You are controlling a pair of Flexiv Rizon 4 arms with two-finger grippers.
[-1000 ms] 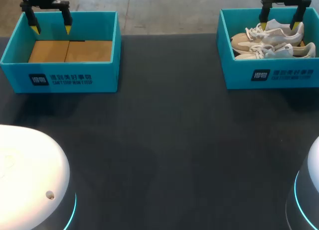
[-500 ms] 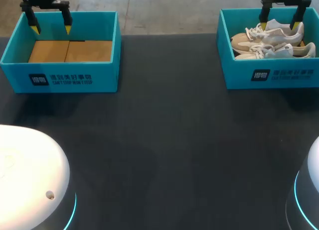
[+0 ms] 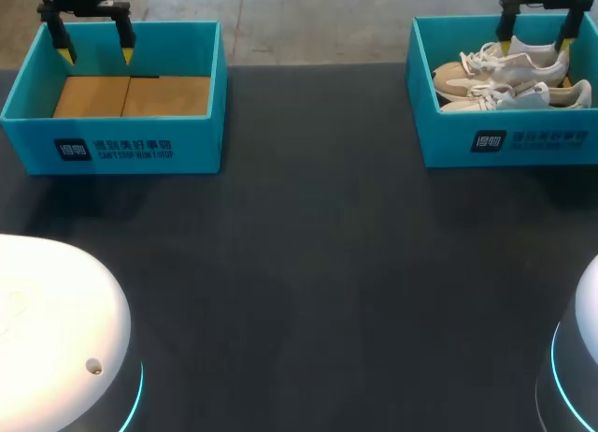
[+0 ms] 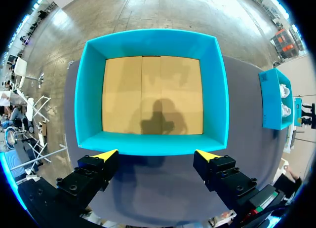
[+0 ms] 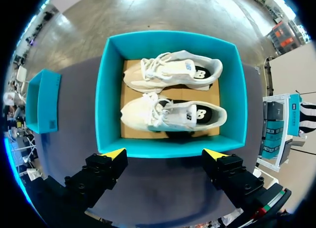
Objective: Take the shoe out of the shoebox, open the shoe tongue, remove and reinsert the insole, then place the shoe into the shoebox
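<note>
Two beige-and-white sneakers lie side by side in the teal shoebox (image 3: 439,133) at the table's far right, one shoe (image 3: 500,69) farther back and the other shoe (image 3: 519,95) nearer. Both show from above in the right wrist view, the farther shoe (image 5: 173,69) and the nearer shoe (image 5: 173,114) with toes pointing the same way. My right gripper (image 3: 534,45) hangs open above the box's far part, holding nothing; its yellow tips point down above the shoebox (image 5: 168,146). My left gripper (image 3: 96,55) is open and empty over the other box.
A second teal box (image 3: 112,150) at the far left holds nothing but its cardboard floor (image 4: 152,95). The dark table (image 3: 308,292) stretches between the two boxes. White robot housings (image 3: 56,338) fill the near corners.
My right gripper has shifted a little to the right above the shoebox. The left arm and both boxes have stayed put.
</note>
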